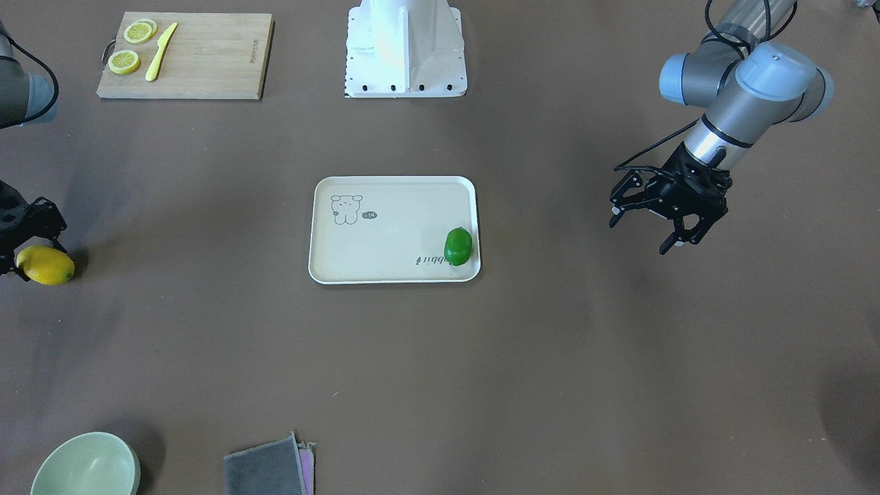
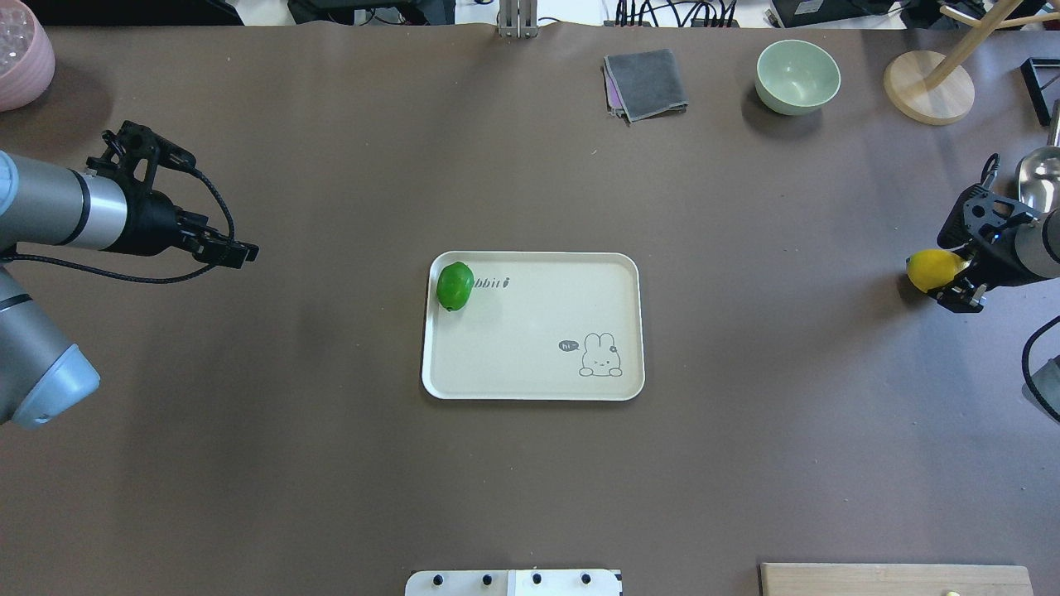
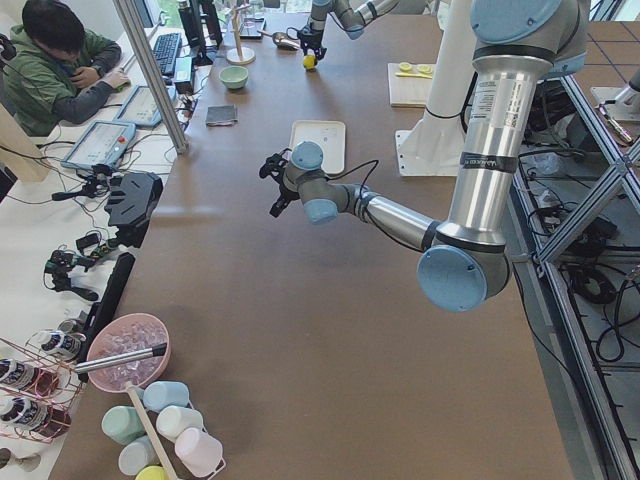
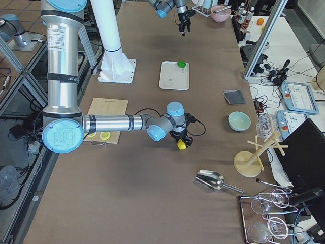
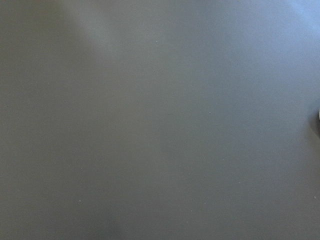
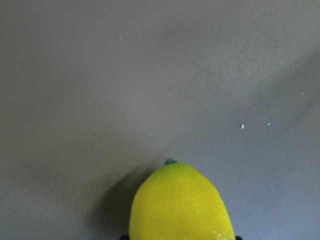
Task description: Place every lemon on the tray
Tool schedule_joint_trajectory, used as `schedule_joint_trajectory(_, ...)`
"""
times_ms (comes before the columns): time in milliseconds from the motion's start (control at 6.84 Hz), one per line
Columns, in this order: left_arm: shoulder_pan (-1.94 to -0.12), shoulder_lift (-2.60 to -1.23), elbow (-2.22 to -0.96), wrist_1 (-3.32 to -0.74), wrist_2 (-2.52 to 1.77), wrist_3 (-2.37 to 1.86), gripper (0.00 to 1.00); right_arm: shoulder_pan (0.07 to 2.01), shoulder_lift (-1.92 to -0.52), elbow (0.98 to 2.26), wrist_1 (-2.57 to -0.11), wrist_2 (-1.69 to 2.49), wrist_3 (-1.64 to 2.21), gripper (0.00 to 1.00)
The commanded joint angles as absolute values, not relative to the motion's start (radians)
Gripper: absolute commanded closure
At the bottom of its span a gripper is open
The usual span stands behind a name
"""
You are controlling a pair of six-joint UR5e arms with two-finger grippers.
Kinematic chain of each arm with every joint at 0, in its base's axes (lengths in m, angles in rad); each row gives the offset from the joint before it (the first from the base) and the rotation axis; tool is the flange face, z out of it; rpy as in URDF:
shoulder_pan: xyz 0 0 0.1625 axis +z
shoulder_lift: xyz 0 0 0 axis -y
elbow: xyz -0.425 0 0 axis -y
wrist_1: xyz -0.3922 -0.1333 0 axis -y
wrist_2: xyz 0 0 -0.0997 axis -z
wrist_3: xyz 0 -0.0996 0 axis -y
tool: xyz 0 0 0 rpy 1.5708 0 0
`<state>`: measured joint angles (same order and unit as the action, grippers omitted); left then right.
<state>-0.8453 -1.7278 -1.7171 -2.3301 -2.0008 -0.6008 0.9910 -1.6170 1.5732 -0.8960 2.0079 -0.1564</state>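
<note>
The cream-white tray with the rabbit drawing lies mid-table. The green lemon sits on it, against the rim at the corner by the script; it also shows in the overhead view. The yellow lemon is off the tray, far out on the robot's right, low at the table. My right gripper is closing around it, fingers on both sides; the right wrist view shows the lemon close up. My left gripper is open and empty, hovering well off the tray's other side.
A wooden cutting board with lemon slices and a yellow knife lies near the robot base. A green bowl and grey cloth sit at the far edge. A metal scoop lies near the right gripper.
</note>
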Motion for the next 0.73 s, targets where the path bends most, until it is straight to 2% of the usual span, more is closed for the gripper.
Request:
schedule_joint_trajectory(0, -0.845, -1.730, -1.717, -2.330, -2.000, -0.604, 0.02, 0.993, -1.568, 1.626, -0.917, 2.014, 0.112, 1.00)
schedule_joint_trajectory(292, -0.845, -1.732, -1.717, -2.330, -2.000, -0.606, 0.02, 0.892, -1.417, 1.676, -1.036, 2.113, 0.519, 1.00)
schedule_joint_trajectory(585, -0.844, -1.735, -1.717, -2.330, -2.000, -0.607, 0.02, 0.720, -1.219, 1.660, -1.051, 2.099, 0.925, 1.00)
